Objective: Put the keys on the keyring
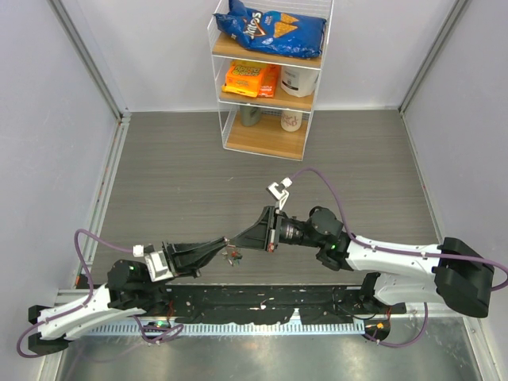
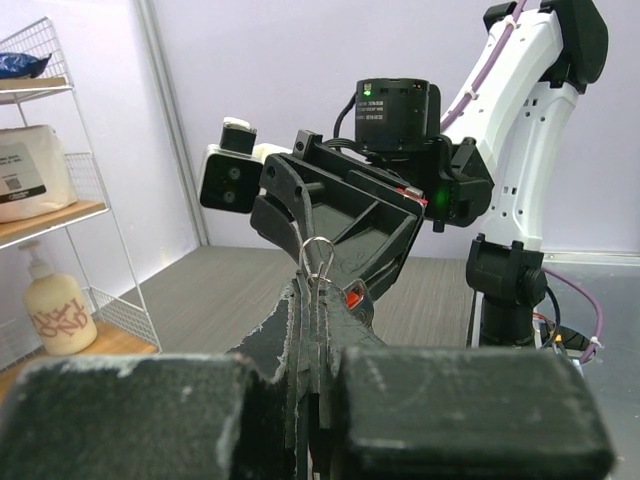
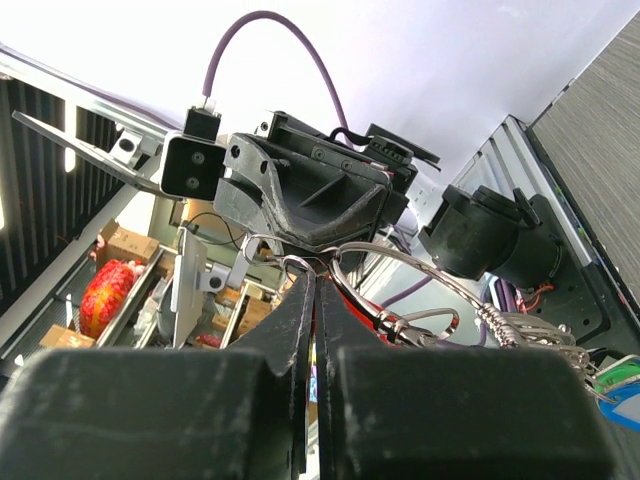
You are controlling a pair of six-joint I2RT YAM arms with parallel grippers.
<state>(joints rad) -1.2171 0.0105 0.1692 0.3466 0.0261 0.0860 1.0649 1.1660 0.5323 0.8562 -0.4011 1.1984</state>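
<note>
**Top view.** Your two arms meet nose to nose above the near edge of the bench (image 1: 159, 182), a grey wood-grain surface. The left pincer (image 1: 225, 244) and the right pincer (image 1: 241, 240) are matt black plastic wedges with scuffed edges, and they touch tip to tip.

**Right wrist view.** You see the keyring (image 3: 400, 258) best here. It is a thin, bright, round wire loop arching out to the right from the right pincer's tips. The keys (image 3: 535, 335) bunch just beside its far end as small silver blades. One head is blue-green, and a red one lies against the fingers.

**Left wrist view.** Only a narrow loop of the wire stands up between the left pincer's fingers.

**Left pincer.** Pressed together, nipping the keyring.

**Right pincer.** Its fingers lie flat against each other, with the wire and the red head right at their tips. You cannot tell which of these it nips.

**Far edge, centre.** A rack (image 1: 262, 139) with white wire sides and three wooden shelves:
- top shelf: a glossy blue crisp bag (image 1: 270, 28)
- middle shelf: an orange packet (image 1: 250, 78) and a white tub (image 1: 300, 79)
- bottom shelf: a white pump bottle (image 2: 58, 305)
</note>
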